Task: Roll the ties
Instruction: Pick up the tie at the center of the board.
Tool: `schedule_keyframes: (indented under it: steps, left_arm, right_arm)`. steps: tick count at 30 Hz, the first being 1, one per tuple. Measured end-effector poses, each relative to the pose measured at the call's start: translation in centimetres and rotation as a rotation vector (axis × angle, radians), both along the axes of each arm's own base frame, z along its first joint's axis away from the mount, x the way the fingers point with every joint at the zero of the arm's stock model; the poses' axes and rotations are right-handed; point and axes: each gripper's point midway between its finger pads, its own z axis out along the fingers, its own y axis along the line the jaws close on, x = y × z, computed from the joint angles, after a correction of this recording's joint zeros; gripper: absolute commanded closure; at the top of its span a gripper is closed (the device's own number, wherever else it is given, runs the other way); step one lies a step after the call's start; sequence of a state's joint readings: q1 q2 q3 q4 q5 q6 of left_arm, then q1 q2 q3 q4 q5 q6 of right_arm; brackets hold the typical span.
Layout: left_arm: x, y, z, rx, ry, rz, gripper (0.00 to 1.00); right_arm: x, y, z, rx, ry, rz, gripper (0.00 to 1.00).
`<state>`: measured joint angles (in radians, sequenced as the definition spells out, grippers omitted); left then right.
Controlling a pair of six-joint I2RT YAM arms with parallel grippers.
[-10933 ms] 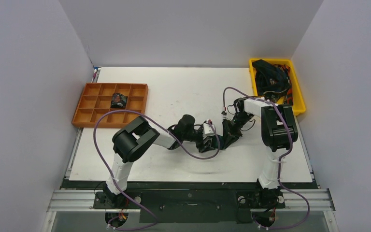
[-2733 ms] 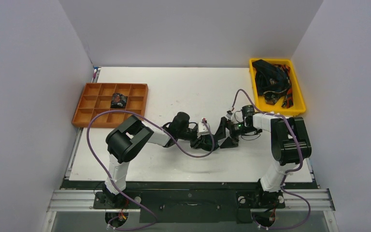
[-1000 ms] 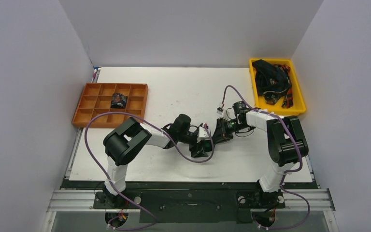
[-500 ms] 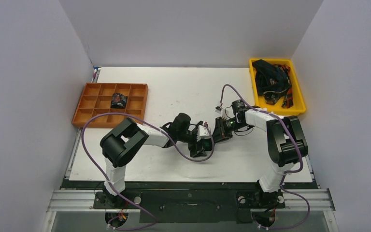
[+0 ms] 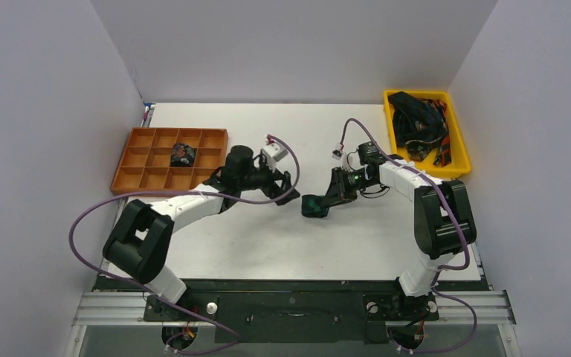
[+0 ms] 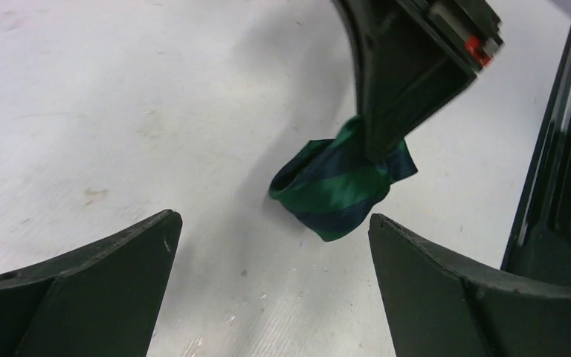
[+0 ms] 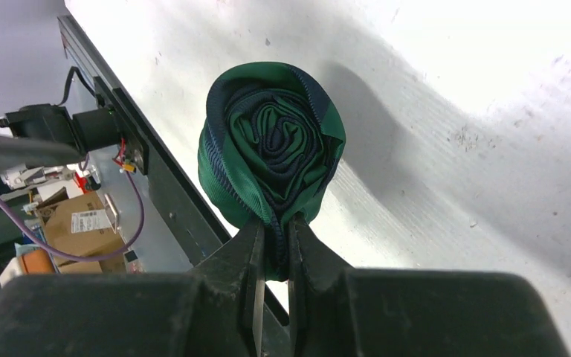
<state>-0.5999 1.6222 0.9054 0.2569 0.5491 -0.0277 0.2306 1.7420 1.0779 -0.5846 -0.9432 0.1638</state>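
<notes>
Pinching the rolled tie (image 7: 271,145) by its edge, the right gripper (image 7: 273,245) holds it low over the middle of the table (image 5: 268,245); the spiral end faces that wrist's camera, so the roll's axis runs along the gripper. Left of it and apart, the left gripper (image 6: 269,290) stands wide with nothing in it. Farther left, an orange tray (image 5: 130,179) holds one coil (image 5: 183,155); far right, a yellow bin (image 5: 389,126) holds loose ties (image 5: 416,119). The box label (image 7: 83,222) off the table is unreadable.
</notes>
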Motion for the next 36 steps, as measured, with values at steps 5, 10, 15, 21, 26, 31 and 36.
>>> schedule_keyframes:
  steps: [5, 10, 15, 21, 26, 31, 36]
  left_arm:
    - [3.7, 4.2, 3.3, -0.049, 0.163, 0.182, 0.04]
    - [5.4, 5.1, 5.6, -0.145, 0.389, 0.166, 0.03]
    - [4.0, 5.3, 4.5, -0.299, 0.681, 0.129, 0.04]
    - [3.5, 4.2, 3.1, -0.416, 0.887, 0.107, 0.03]
    - [3.9, 3.5, 4.0, -0.484, 0.937, 0.082, 0.03]
    - [3.4, 2.2, 5.1, -0.526, 0.965, 0.022, 0.03]
    - [2.6, 1.3, 6.0, -0.546, 0.982, -0.031, 0.02]
  right_arm:
    - [1.9, 0.6, 1.7, 0.024, -0.035, -0.036, 1.0]
    - [3.9, 1.6, 4.2, 0.071, -0.086, -0.074, 1.0]
    - [5.0, 2.7, 5.9, 0.128, -0.101, -0.101, 1.0]
    - [5.4, 4.3, 7.8, 0.209, -0.098, -0.114, 1.0]
    - [5.2, 5.2, 9.6, 0.256, -0.115, -0.102, 1.0]
    - [5.0, 6.0, 10.2, 0.283, -0.118, -0.089, 1.0]
    - [4.7, 6.5, 10.4, 0.293, -0.109, -0.081, 1.0]
